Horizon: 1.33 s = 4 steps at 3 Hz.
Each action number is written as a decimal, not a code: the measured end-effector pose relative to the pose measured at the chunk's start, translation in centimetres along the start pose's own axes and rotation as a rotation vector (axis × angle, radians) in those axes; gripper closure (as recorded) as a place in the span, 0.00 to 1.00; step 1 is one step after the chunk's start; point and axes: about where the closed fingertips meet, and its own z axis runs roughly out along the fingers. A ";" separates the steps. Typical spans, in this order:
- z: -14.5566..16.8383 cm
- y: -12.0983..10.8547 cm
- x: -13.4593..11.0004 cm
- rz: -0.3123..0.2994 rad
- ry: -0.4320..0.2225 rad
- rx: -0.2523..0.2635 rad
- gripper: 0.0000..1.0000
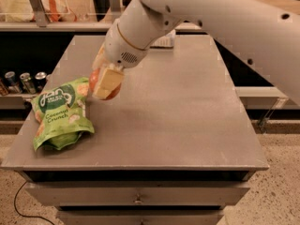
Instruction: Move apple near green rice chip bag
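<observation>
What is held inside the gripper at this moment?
The apple, clamped in the gripper beside the green rice chip bag. The pale fingers cover most of it; only red edges show.

The gripper point(105, 81) — clasping the apple point(94, 80) — hangs just right of the green rice chip bag point(58, 114).

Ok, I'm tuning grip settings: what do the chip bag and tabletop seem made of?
The green rice chip bag looks like glossy plastic film, creased and shiny. The table looks like dull grey metal or laminate, evenly matte. The gripper, holding the apple, hangs beside the bag.
</observation>
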 end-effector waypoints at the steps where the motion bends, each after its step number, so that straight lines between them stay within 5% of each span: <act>1: 2.1 -0.4 0.5 0.038 0.029 0.020 1.00; 2: 3.7 -0.6 0.7 0.064 0.048 0.027 1.00; 4: 5.8 -0.7 1.1 0.103 0.059 0.016 0.58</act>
